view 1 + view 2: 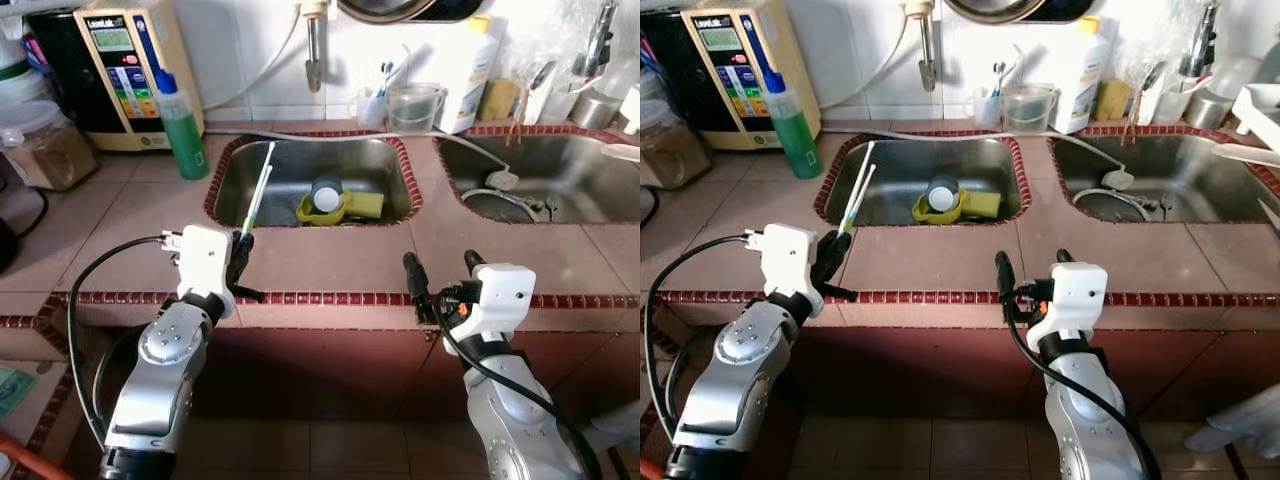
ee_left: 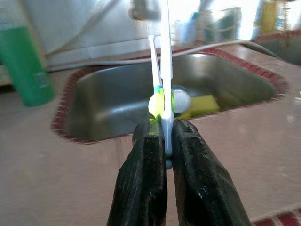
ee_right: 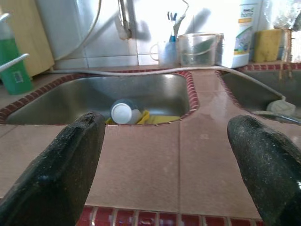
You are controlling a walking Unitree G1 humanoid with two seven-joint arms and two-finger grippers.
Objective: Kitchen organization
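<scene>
Over the near-left counter my left gripper (image 1: 240,262) pinches white plastic toothbrushes (image 1: 259,195), pointing far over the steel sink (image 1: 385,155) holding a yellow sponge (image 1: 364,205); right gripper (image 1: 441,272) spread.

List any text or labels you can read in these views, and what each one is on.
"home": part of the print on the white jug on the ledge behind the sinks; the rest is too blurred.
Nameplate on the beige water machine: there, but too small to read.
Its coloured buttons and screen: unreadable.
Label on the green bottle: blurred, unreadable.
</scene>
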